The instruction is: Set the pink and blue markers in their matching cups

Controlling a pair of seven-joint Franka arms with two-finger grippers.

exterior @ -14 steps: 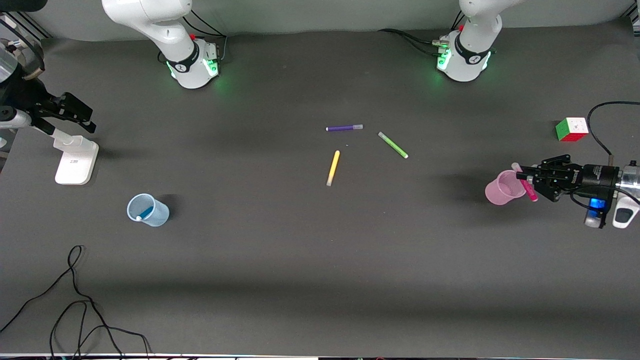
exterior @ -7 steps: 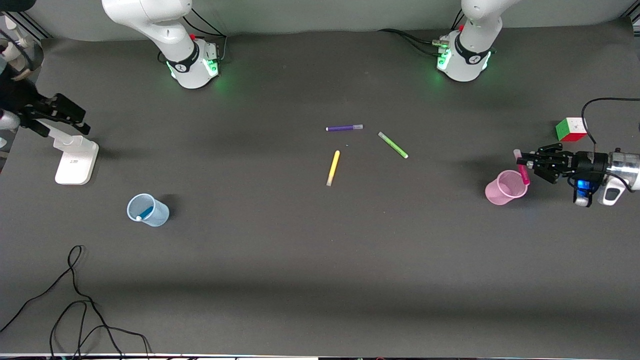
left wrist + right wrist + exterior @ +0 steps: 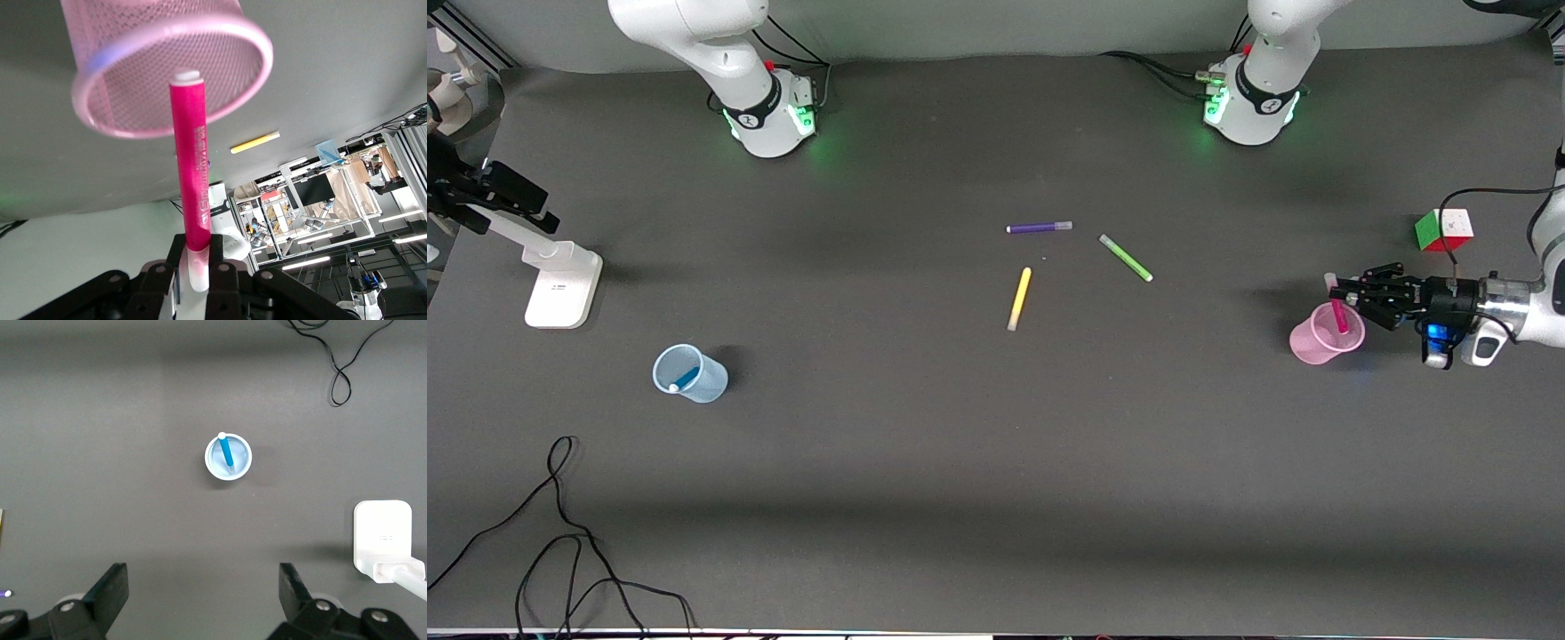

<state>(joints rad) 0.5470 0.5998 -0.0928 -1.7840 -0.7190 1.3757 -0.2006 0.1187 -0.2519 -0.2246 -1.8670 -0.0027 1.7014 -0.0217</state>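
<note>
- Table (image 3: 960, 498): dark grey mat, both my arm bases along its edge farthest from the front cam.
- My L gripper (image 3: 1343, 292): at the L arm's end of the table, lying near-horizontal over the pink cup's rim. Fingers (image 3: 217, 280) pinched tight on the pink marker at its pale cap end.
- My R gripper (image 3: 476, 203): up high past the R arm's end of the table, waiting. Jaws spread wide, nothing between them; the wrist cam looks straight down past them at the blue cup.
- White stand (image 3: 562, 284): on the table at the R arm's end, just beside my R gripper in the front view.
- Pink cup (image 3: 1325, 335): upright, translucent w/ gridded wall, at the L arm's end.
- Blue cup (image 3: 690, 373): upright, toward the R arm's end, nearer the front cam than the white stand.
- Colour cube (image 3: 1443, 229): near the pink cup, farther from the front cam than it.
- Pink marker (image 3: 1340, 316): held, lower end pointing into the pink cup's mouth; can't tell if it touches the bottom.
- Blue marker (image 3: 227, 451): inside the blue cup, leaning on the wall, white tip at the rim.
- Loose markers mid-table: purple marker (image 3: 1039, 228), green marker (image 3: 1126, 258), yellow marker (image 3: 1019, 299), all lying flat, apart from each other.
</note>
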